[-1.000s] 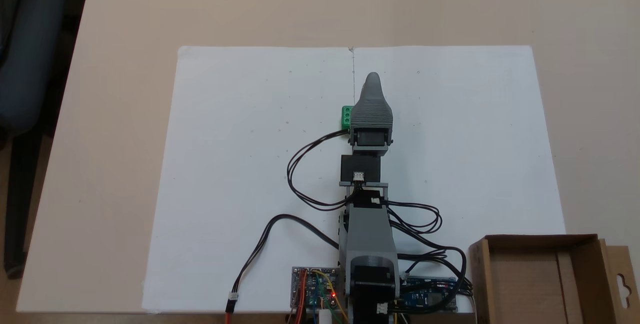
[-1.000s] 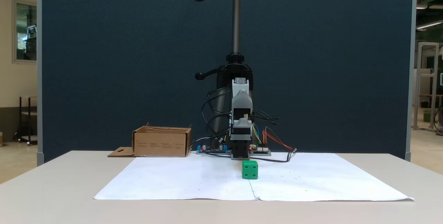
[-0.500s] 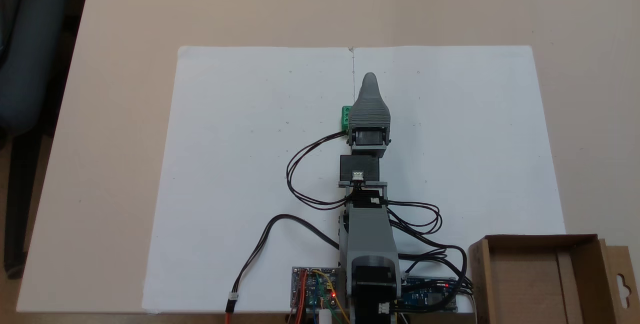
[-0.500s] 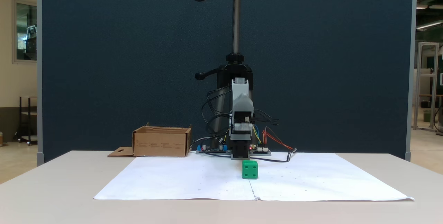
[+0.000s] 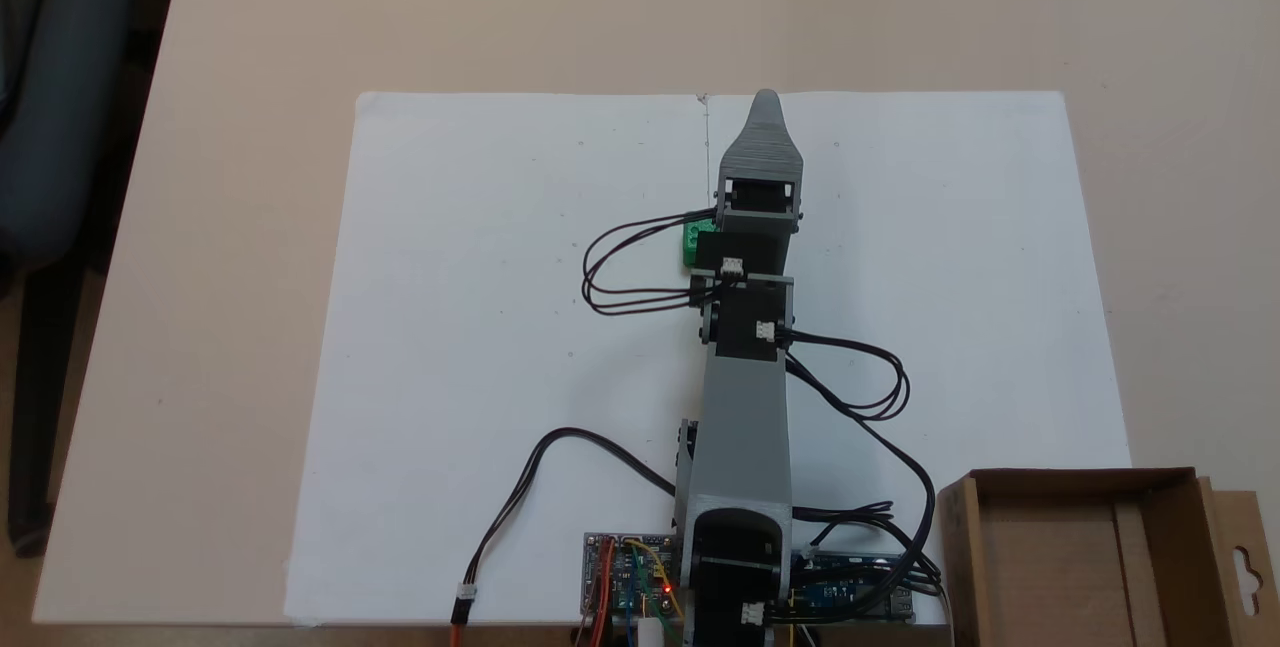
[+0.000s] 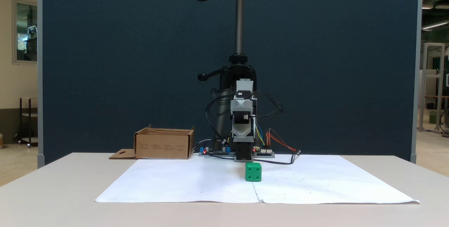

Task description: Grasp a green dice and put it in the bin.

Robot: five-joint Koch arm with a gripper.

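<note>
The green dice (image 6: 253, 171) sits on the white paper, free of any grip. From above, the green dice (image 5: 692, 244) peeks out at the left of my wrist, which covers most of it. My gripper (image 5: 765, 107) points away from the base, its tip well past the dice. Only the top jaw shows, so open or shut is unclear. The arm (image 6: 242, 128) hangs above and behind the dice. The bin (image 5: 1080, 487), a brown cardboard box, stands at the lower right of the view from above. The bin (image 6: 164, 144) is left of the arm's base in the front view.
White paper (image 5: 480, 327) covers the table's middle. Circuit boards (image 5: 625, 587) and looping black cables (image 5: 620, 272) lie around the arm's base. A camera pole (image 6: 239, 16) and a dark partition stand behind. A chair (image 5: 50, 127) is beside the table.
My arm has stretched out away from the base, carrying the gripper tip past the dice. The wrist now covers more of the dice. The dice has not moved.
</note>
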